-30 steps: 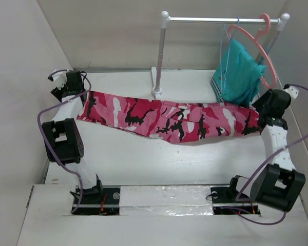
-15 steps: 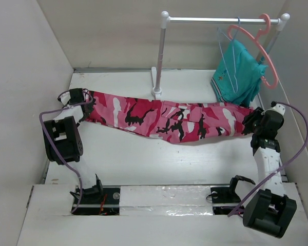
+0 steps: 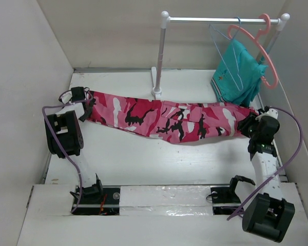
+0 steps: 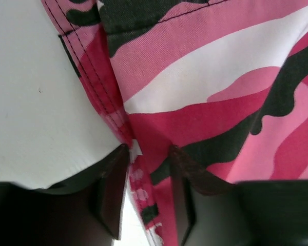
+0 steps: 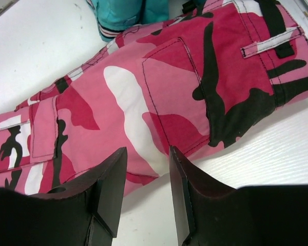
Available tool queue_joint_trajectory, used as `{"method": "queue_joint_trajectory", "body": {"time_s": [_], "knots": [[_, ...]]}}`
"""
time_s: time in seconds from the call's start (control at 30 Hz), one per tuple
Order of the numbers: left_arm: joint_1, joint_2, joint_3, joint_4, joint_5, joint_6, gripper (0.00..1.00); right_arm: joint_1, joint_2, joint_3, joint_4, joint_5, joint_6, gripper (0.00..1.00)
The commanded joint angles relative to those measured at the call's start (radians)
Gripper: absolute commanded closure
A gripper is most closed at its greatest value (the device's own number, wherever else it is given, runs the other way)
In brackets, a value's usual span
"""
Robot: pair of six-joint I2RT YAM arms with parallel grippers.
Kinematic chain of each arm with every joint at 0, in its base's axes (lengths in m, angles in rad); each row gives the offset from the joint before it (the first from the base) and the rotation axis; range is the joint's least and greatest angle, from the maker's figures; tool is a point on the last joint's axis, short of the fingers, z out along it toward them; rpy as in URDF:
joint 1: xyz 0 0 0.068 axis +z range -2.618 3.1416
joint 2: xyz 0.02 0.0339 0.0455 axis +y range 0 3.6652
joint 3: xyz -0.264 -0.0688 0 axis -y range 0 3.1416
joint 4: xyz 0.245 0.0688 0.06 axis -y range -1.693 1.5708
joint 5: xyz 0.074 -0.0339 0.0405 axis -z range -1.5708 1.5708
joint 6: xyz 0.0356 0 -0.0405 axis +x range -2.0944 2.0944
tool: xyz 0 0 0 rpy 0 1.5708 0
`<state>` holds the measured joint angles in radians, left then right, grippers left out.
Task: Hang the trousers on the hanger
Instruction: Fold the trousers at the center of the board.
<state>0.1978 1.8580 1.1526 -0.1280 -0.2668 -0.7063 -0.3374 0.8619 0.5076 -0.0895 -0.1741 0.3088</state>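
Since the earlier frame the right hand (image 5: 143, 197) has withdrawn, slightly parted and empty, while the left hand (image 4: 143, 197) is closing on the trousers (image 3: 169, 119) hem; no legible writing.

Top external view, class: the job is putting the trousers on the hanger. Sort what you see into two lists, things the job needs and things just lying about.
Needed:
camouflage trousers, spread across the table
light-blue wire hanger, on the rail
left pincer, at one end of the trousers
right pincer, at the other end

Just there:
teal garment
salmon-pink plastic hanger
clothes rail

Right claw (image 5: 143, 169) off trousers (image 3: 169, 119)
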Motion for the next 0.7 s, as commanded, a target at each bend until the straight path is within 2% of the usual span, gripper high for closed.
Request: {"method": "queue_joint_trajectory", "body": {"time_s": [0.0, 0.07, 0.13, 0.23, 0.27, 0.3, 0.33, 0.43, 0.5, 0.53, 0.67], "knots": [[0.002, 0.000, 0.024, 0.020, -0.037, -0.009, 0.69, 0.008, -0.020, -0.009, 0.036, 0.047, 0.003, 0.56], [0.002, -0.008, 0.021, 0.031, -0.054, 0.011, 0.78, -0.026, -0.024, -0.030, 0.046, 0.081, 0.019, 0.55], [0.002, -0.016, 0.018, 0.056, -0.071, 0.028, 0.83, -0.061, -0.020, -0.047, 0.062, 0.065, 0.035, 0.48], [0.002, -0.029, 0.007, 0.085, -0.092, 0.056, 0.99, -0.121, 0.003, -0.064, 0.079, 0.025, 0.047, 0.43], [0.011, -0.033, -0.002, 0.091, -0.094, 0.065, 1.00, -0.130, 0.008, -0.063, 0.065, 0.034, 0.049, 0.41], [0.011, -0.040, -0.007, 0.099, -0.094, 0.067, 1.00, -0.149, 0.011, -0.064, 0.057, 0.051, 0.056, 0.33], [0.011, -0.043, -0.011, 0.103, -0.091, 0.070, 1.00, -0.161, 0.014, -0.073, 0.062, 0.083, 0.071, 0.30], [0.011, -0.057, -0.017, 0.108, -0.091, 0.076, 1.00, -0.236, 0.017, -0.121, 0.108, 0.079, 0.101, 0.19], [0.011, -0.068, -0.027, 0.113, -0.092, 0.076, 1.00, -0.273, 0.043, -0.139, 0.171, 0.064, 0.115, 0.18], [0.011, -0.072, -0.030, 0.113, -0.091, 0.076, 1.00, -0.300, 0.092, -0.138, 0.206, 0.006, 0.127, 0.17], [0.011, -0.083, -0.019, 0.097, -0.097, 0.088, 1.00, -0.301, 0.210, -0.081, 0.227, -0.025, 0.157, 0.20]]}}
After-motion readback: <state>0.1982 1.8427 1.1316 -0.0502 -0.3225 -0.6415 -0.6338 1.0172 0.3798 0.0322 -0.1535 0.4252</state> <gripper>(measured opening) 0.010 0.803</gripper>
